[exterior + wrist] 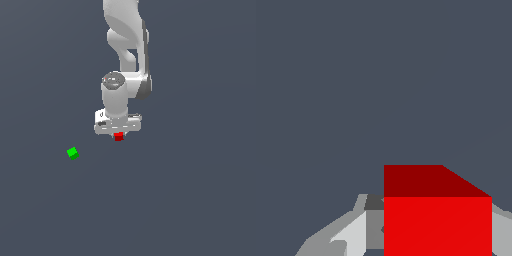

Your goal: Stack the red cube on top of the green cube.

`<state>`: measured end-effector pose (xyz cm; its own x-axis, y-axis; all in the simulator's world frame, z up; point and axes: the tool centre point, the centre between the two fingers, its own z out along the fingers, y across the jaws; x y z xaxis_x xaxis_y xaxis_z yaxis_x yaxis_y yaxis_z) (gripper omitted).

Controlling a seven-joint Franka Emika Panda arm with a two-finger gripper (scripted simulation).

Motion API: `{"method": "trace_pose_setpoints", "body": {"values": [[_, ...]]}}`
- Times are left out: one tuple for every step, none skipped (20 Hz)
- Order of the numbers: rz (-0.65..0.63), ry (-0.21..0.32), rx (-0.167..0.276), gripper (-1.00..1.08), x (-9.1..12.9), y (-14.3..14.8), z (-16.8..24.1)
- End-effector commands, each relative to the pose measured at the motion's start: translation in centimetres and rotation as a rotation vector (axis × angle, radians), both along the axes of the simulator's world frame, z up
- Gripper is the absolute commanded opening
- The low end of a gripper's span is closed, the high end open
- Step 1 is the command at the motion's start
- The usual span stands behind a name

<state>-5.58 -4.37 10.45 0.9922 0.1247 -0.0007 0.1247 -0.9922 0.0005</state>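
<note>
Two cubes matter here. The red cube point(118, 136) sits just below the middle of the exterior frame, tucked right under the white claw point(118, 134). In the wrist view the red cube point(437, 215) fills the lower right of the frame, with a grey finger point(351, 235) close against one side and a sliver of another at the far side. So the claw looks pinched on the red cube, though the contact itself is mostly hidden by the cube. Whether the cube is lifted off the bench point(200, 200) or resting on it I cannot tell, as no shadow shows.

The green cube point(73, 153) lies in the left-centre of the exterior frame, lower than and well apart from the red one, with open bench between them. It does not show in the wrist view.

The step in hand, as I judge it, is carrying red over to green. To do it well, raise the cube clear before travelling sideways, so it passes above the green cube's top rather than knocking it. Keep the grip firm and the wrist level. Stop squarely over green, with the edges lined up, then lower slowly until the faces meet before releasing.
</note>
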Motion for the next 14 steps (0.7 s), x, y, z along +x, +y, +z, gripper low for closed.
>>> {"method": "trace_pose_setpoints", "body": {"values": [[-0.001, -0.001, -0.001, -1.00, 0.5, -2.7, -0.5], [-0.001, -0.001, -0.001, -1.00, 0.7, -3.9, -0.7], [-0.001, -0.001, -0.001, -1.00, 1.0, -5.0, -1.0], [-0.001, -0.001, -0.001, -1.00, 1.2, -6.2, -1.2], [-0.001, -0.001, -0.001, -1.00, 1.5, -7.4, -1.4], [-0.001, -0.001, -0.001, -1.00, 1.7, -8.6, -1.7], [-0.001, -0.001, -0.001, -1.00, 2.0, -9.8, -1.9], [-0.001, -0.001, -0.001, -1.00, 2.2, -11.0, -2.1], [-0.001, -0.001, -0.001, -1.00, 2.5, -12.1, -2.4], [-0.001, -0.001, -0.001, -1.00, 2.8, -13.3, -2.6], [-0.001, -0.001, -0.001, -1.00, 3.0, -14.3, -2.8], [-0.001, -0.001, -0.001, -1.00, 3.3, -15.3, -3.0], [-0.001, -0.001, -0.001, -1.00, 3.5, -16.2, -3.2], [-0.001, -0.001, -0.001, -1.00, 3.7, -17.1, -3.3]]}}
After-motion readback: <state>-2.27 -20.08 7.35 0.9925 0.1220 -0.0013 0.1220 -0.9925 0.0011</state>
